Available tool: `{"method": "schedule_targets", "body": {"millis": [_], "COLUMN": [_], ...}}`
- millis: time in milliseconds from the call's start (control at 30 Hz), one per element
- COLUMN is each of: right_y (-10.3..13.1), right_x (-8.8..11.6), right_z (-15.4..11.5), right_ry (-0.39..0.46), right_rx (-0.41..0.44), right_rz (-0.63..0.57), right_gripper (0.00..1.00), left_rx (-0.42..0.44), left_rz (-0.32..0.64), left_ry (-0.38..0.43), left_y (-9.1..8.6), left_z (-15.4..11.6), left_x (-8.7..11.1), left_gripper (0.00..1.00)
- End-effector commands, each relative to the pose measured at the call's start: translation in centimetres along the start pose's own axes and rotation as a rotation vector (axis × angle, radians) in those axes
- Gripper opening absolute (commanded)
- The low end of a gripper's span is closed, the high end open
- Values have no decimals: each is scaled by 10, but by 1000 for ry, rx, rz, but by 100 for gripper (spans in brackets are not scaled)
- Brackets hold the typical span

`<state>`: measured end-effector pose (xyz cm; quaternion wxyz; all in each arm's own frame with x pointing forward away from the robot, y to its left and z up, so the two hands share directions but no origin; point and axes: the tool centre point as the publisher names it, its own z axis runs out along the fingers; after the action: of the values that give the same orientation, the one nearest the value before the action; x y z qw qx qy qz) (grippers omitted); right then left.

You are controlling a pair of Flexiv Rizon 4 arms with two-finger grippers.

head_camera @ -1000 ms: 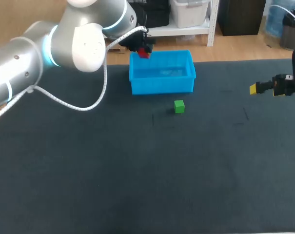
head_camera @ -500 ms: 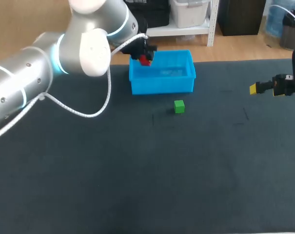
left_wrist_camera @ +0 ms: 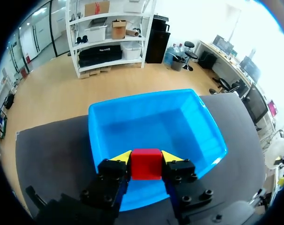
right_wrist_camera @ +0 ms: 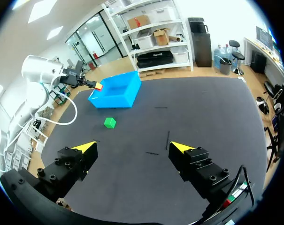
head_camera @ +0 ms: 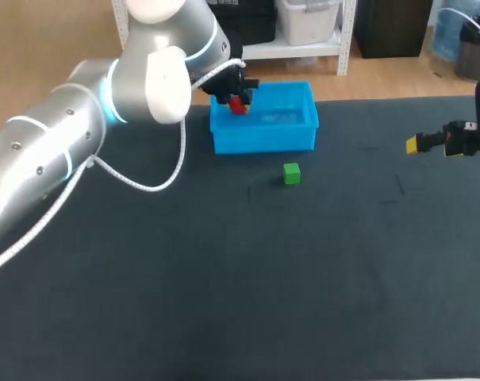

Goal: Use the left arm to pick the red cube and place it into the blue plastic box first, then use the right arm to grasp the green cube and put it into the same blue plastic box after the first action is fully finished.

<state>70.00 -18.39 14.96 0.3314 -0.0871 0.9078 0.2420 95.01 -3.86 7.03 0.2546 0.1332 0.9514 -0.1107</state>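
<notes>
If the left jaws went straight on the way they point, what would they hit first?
Probably the floor of the box: the left jaws, shut on the red cube, point down into it, though depth is unclear.

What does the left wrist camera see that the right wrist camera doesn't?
Only the left wrist view shows the left gripper up close, with both yellow tips pressed on the red cube, and the bare inside of the blue plastic box. Only the right wrist view shows the green cube on the table and the right gripper up close, open and holding nothing. Both show the red cube held at the blue plastic box.
</notes>
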Motion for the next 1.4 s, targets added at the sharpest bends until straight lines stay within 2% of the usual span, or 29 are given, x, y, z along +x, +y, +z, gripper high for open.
{"method": "schedule_targets", "body": {"millis": [33,267,333,467,500,533,567,600,967,1167,1400], "right_y": [-1,-1,-1,-1,-1,-1,-1,-1,-1,-1,-1], "right_x": [0,0,0,0,0,0,0,0,0,0,0], "right_z": [0,0,0,0,0,0,0,0,0,0,0], "right_ry": [1,1,1,1,1,1,1,1,1,1,1], "right_rx": [-2,-2,-2,-2,-2,-2,-2,-2,-2,-2,-2], "right_rz": [-1,-1,-1,-1,-1,-1,-1,-1,-1,-1,-1], "right_gripper": [100,100,100,100,100,100,100,100,100,100,100], "left_rx": [1,-5,-5,-4,-4,-5,-6,-6,-9,0,2], "left_rz": [2,8,9,14,14,15,16,16,12,25,39], "left_ry": [28,42,45,50,52,53,54,55,41,21,-19], "left_y": [0,-2,-2,-4,-5,-5,-6,-6,-7,-10,-9], "left_z": [8,10,10,10,10,10,10,9,-12,-42,-86], "left_x": [-8,-6,-6,-4,-4,-4,-3,-3,-1,6,25], "left_gripper": [0,2,31,60,78,89,96,100,100,100,100]}}
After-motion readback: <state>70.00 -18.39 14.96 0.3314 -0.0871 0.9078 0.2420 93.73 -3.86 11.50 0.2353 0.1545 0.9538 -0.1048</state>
